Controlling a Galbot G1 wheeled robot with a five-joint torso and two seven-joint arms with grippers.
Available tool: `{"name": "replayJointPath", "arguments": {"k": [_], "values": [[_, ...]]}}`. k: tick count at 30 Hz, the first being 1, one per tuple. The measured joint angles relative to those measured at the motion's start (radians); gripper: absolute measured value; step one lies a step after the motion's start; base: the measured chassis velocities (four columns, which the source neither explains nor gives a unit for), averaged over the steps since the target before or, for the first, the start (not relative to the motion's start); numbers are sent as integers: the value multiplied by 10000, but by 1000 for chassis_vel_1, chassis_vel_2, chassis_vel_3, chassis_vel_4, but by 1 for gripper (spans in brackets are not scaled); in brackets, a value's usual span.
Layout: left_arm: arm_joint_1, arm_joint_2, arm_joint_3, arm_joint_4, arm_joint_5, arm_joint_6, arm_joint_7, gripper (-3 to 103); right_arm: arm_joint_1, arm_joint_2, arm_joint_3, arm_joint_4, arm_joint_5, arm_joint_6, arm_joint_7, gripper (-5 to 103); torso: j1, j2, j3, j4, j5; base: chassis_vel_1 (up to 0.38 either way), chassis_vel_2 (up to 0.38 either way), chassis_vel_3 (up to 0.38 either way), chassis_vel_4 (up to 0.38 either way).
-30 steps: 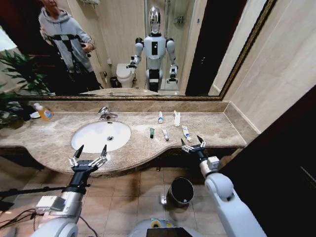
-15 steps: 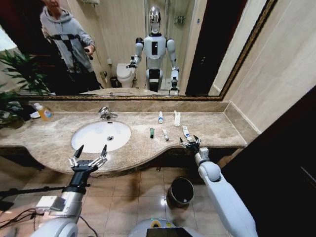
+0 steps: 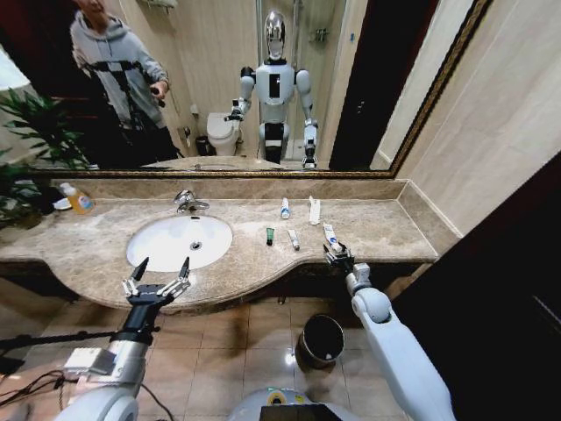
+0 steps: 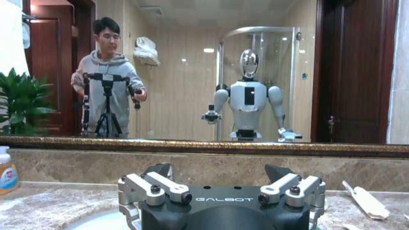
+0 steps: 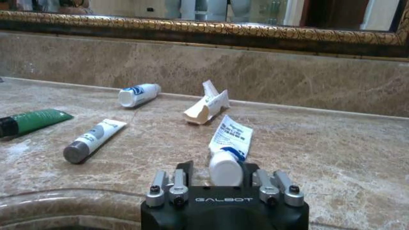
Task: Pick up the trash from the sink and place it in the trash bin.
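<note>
Nothing binned yet, by the look of it: five bits of trash lying on the counter (image 3: 394, 230), none in the sink (image 3: 180, 241), bin (image 3: 321, 339) on the floor at 6 o'clock from the counter's edge.

From the head view, spread at 3 o'clock of the sink: green tube (image 3: 270, 235) nearest, grey-capped tube (image 3: 294, 239) just beside it at 3 o'clock, white-capped tube (image 3: 285, 208) and torn packet (image 3: 314, 210) toward the mirror at 12 o'clock, and the white-blue tube (image 3: 330, 236) farthest out at 3 o'clock.

Step in hand, at a guess: first pick, the white-blue tube. All five carries to the bin left to do.

Right gripper (image 5: 223, 179) low on the counter, at the near end of that tube (image 5: 229, 143). Jaws narrowed to about the cap's width, one each side of it. Closing on it or already pinching, hard to say; tube flat on the marble, not lifted.

Left gripper (image 3: 158, 279) parked at 6 o'clock of the sink, over the counter's front edge, fingers spread wide, holding nothing.
</note>
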Motion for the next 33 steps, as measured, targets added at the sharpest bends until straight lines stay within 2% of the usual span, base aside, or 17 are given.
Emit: {"name": "replayJointPath", "arguments": {"k": [6,8,10,16,18,19,22,23,24,25,27,28,31,33], "values": [[0,0,0,0,0,0,0,100,-94,84,46,145,1,-5,12,33,0,0,0,0,0,0,0,0,0],[0,0,0,0,0,0,0,100,-111,87,55,179,1,-6,17,33,0,0,0,0,0,0,0,0,0],[0,0,0,0,0,0,0,100,-231,80,138,379,6,-6,33,26,0,0,0,0,1,0,0,0,0],[0,0,0,0,0,0,0,100,-1035,-77,596,1422,223,8,-24,25,1,0,0,3,-1,0,0,0,0],[1,0,0,0,0,0,0,100,-2074,-29,1007,2335,371,236,-109,25,1,0,0,0,-1,0,0,0,0],[1,0,0,0,0,0,0,100,-2074,-29,1007,2335,371,236,-109,25,1,0,0,0,-1,0,0,0,0],[0,0,1,0,0,0,0,100,-4142,253,1393,3419,307,1811,-597,25,-1,0,-2,0,-1,0,0,0,0],[0,0,1,0,0,0,0,100,-4142,253,1393,3419,307,1811,-597,25,-1,0,-2,0,-1,0,0,0,0],[0,0,0,0,0,0,0,100,-4584,348,1405,3548,180,2146,-662,25,-1,0,-2,0,-1,0,0,0,0],[0,0,0,0,0,0,0,100,-5553,583,1388,3718,-119,2864,-753,25,-1,0,-2,-2,0,0,0,0,0],[0,0,0,0,0,0,0,100,-6655,934,1263,3747,-573,3801,-771,25,-1,1,-2,-3,0,0,0,0,0],[0,0,0,0,0,0,0,100,-6655,934,1263,3747,-573,3801,-771,25,-1,1,-2,-3,0,0,0,0,0],[0,0,0,0,0,0,0,100,-7644,1218,962,3294,-943,4769,-718,25,-2,1,-2,-3,-3,0,0,0,0],[0,0,0,0,0,0,0,100,-7755,1254,881,2957,-1069,5004,-693,25,-2,1,-3,-1,-2,0,0,0,0]]}}
